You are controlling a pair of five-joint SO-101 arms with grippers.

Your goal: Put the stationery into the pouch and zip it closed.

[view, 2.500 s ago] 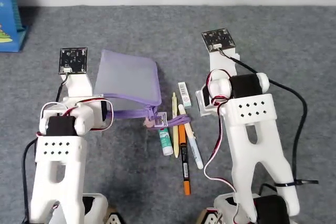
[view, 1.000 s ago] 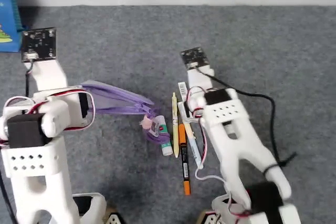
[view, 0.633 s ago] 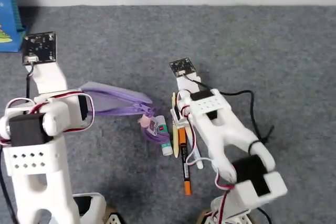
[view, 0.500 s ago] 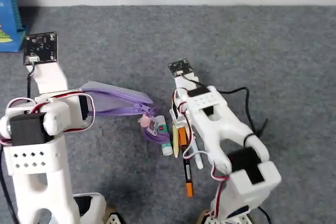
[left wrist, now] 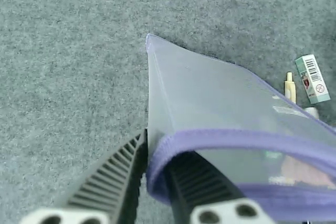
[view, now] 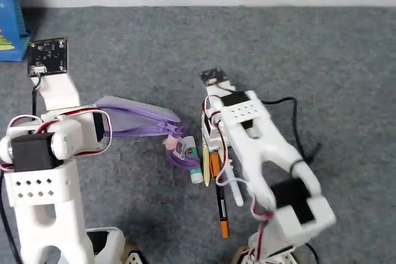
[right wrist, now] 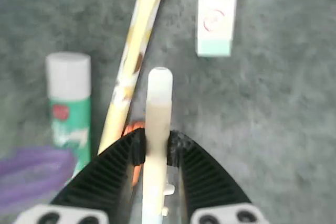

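As a cream pen (right wrist: 159,98) is gripped, the pouch (left wrist: 210,93) is held ready.
The right gripper (right wrist: 156,142) is closed on it beside the yellow pencil (right wrist: 137,40); a straight lift is advised so neighbours are not dragged. Beyond, the pouch's rim is pinched tight by the left gripper (left wrist: 157,150).

Pouch (view: 139,117) left of glue stick (view: 194,166); pencil (right wrist: 135,45) then pen (right wrist: 158,98) right of it; eraser (right wrist: 216,11) near pencil tip.

L gripper (left wrist: 156,148), R gripper (right wrist: 156,139): both clamped.
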